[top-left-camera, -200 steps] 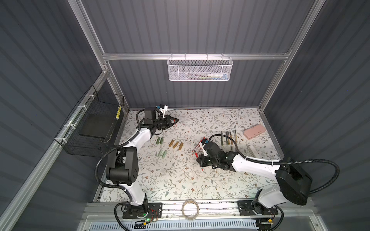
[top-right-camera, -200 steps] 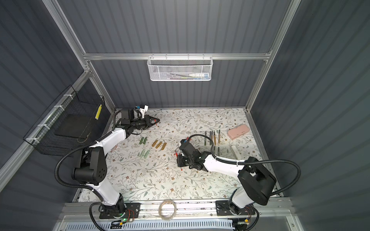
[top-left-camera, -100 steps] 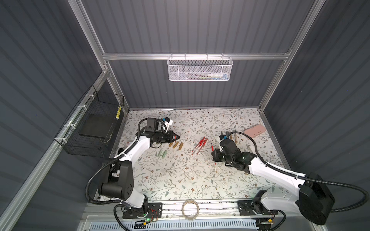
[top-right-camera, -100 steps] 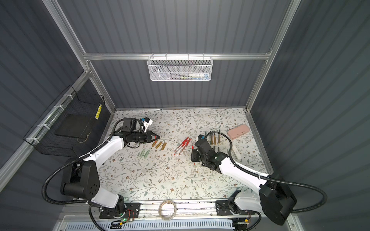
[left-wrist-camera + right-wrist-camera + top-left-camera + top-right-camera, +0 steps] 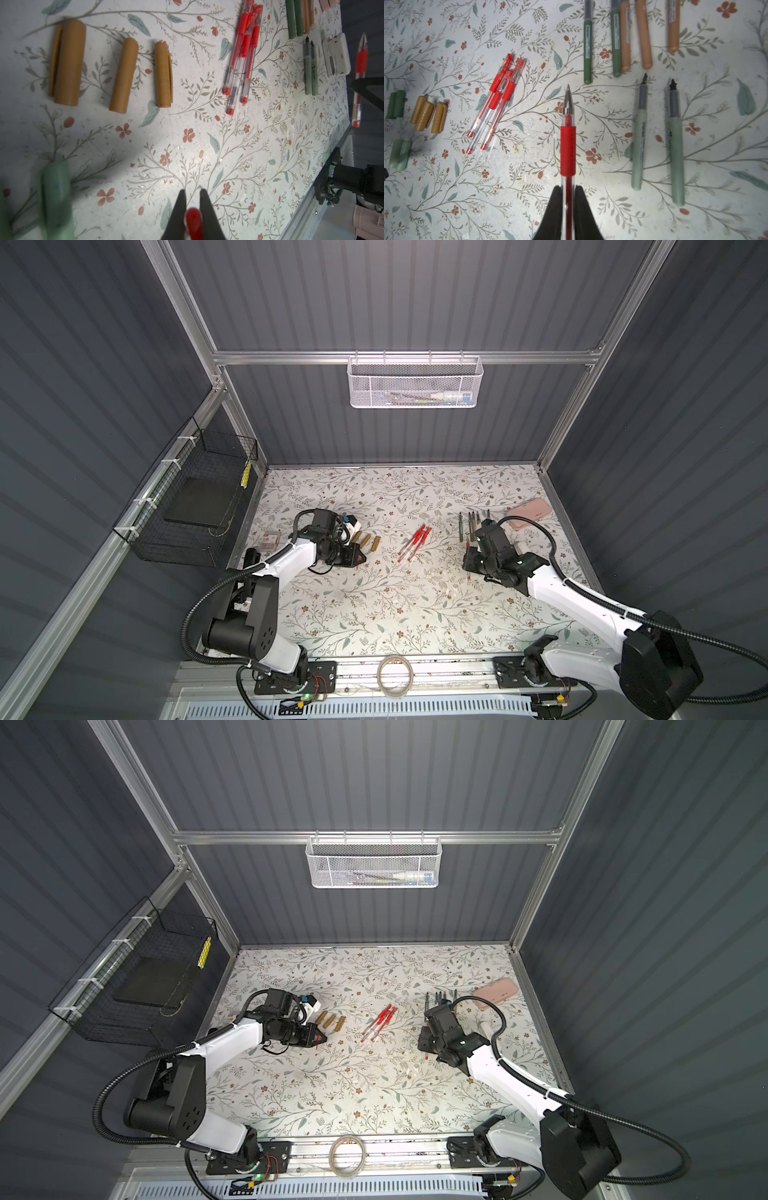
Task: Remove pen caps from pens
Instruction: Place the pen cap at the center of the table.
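Red clipped cap (image 5: pixel 194 220), pinched in left gripper (image 5: pixel 192 190) at 9 o'clock, has come off clear red-grip pen (image 5: pixel 568 145) clamped by right gripper (image 5: pixel 568 187) (one down)

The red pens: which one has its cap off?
The red pen in the right gripper: its metal tip is bare. The three other pens, lying together, wear red caps.
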Tool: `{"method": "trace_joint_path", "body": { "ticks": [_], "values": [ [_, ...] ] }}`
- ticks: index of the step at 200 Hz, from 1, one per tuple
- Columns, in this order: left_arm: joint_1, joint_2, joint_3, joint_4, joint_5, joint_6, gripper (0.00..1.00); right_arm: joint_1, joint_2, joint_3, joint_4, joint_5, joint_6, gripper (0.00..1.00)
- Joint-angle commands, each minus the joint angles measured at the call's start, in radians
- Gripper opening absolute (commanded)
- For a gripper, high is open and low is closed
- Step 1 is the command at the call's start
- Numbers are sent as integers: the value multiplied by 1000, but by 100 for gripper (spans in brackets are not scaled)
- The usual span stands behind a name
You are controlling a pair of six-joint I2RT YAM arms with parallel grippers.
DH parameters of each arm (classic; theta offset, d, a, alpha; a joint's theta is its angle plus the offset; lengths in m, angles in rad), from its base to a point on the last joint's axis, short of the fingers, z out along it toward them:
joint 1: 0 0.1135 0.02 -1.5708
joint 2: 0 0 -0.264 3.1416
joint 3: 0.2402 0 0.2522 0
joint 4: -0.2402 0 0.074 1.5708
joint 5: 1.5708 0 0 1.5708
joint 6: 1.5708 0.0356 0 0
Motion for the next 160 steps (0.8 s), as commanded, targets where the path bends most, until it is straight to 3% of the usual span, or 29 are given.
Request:
{"method": "trace_joint_path", "body": {
  "ticks": [1, 98, 160],
  "values": [
    [-7, 44, -17, 20, -38, 14, 0, -16, 37, 5, -21, 25, -11, 0],
    [-7, 181, 41, -2, -61, -43, 11, -105, 246, 38, 24, -23, -49, 0],
    [-7, 121, 24, 1, -105, -32, 41, -120, 291, 65, 18, -14, -62, 0]
  ]
}}
